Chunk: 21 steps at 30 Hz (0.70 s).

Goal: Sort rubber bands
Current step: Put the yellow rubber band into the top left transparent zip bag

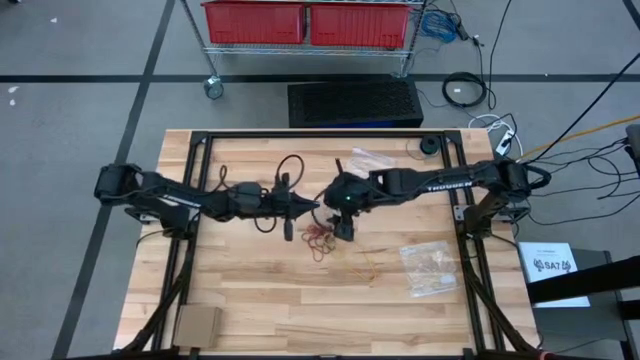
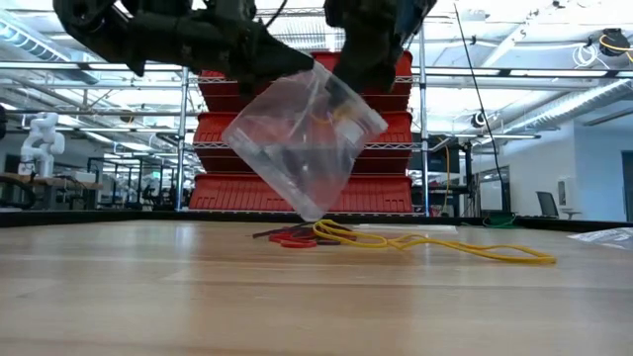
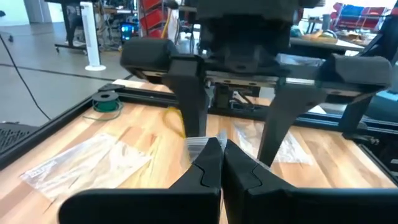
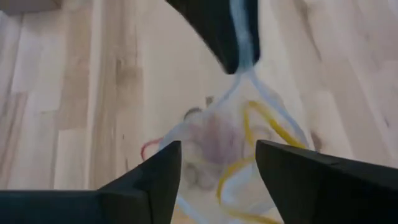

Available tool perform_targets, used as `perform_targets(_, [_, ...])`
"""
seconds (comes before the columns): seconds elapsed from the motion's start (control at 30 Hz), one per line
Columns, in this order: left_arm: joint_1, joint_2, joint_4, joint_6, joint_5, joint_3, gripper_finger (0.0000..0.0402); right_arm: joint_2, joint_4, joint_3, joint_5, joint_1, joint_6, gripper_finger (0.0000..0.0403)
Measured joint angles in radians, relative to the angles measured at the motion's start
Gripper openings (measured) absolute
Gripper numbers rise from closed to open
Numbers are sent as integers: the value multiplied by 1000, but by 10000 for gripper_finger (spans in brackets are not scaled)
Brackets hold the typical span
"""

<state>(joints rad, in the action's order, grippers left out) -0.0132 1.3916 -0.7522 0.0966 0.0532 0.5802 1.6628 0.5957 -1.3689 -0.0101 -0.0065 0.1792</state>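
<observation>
A clear plastic bag (image 2: 297, 148) hangs over the table's middle. My left gripper (image 1: 312, 208) is shut on it. My right gripper (image 4: 217, 146) reaches in from the right, slanting down, and is open. Its fingers stand on either side of the bag's upper part, and I cannot tell whether they touch it. Loose rubber bands lie on the wood below: a red bunch (image 1: 320, 240) and a yellow one (image 2: 425, 245). My left gripper pinches the bag's top edge (image 4: 244, 65) between its two shut fingers, coming level from the table's left. The bag hangs tilted below the fingers, its lower corner (image 2: 311, 212) close over the table.
A second clear bag (image 1: 430, 268) lies flat toward the right edge and another (image 1: 372, 157) near the far edge. A cardboard piece (image 1: 197, 325) sits at the near left corner. A green roll (image 3: 106, 104) is at the far side.
</observation>
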Motion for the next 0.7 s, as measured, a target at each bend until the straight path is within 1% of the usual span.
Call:
perform_targets(0.07, [0,23,0,-8,0,18,0,-11,26,0,-27,-10,3,197])
perform_targets(0.2, [0,35,-5,-26,0,32,0,-53,100,0,-48,-26,4,190])
perform_targets(0.27, [0,35,-34,-31,1,33,0,-85,128,0,-48,-28,4,188])
perform_targets(0.4, [-5,35,-118,-33,5,34,0,-130,131,-1,-48,-30,3,188])
perform_targets(0.63, [-27,35,-140,-27,57,34,0,-115,130,-1,-34,-30,-11,185])
perform_targets(0.7, [-32,40,-155,-27,65,34,0,-111,131,-1,-5,-30,-20,178])
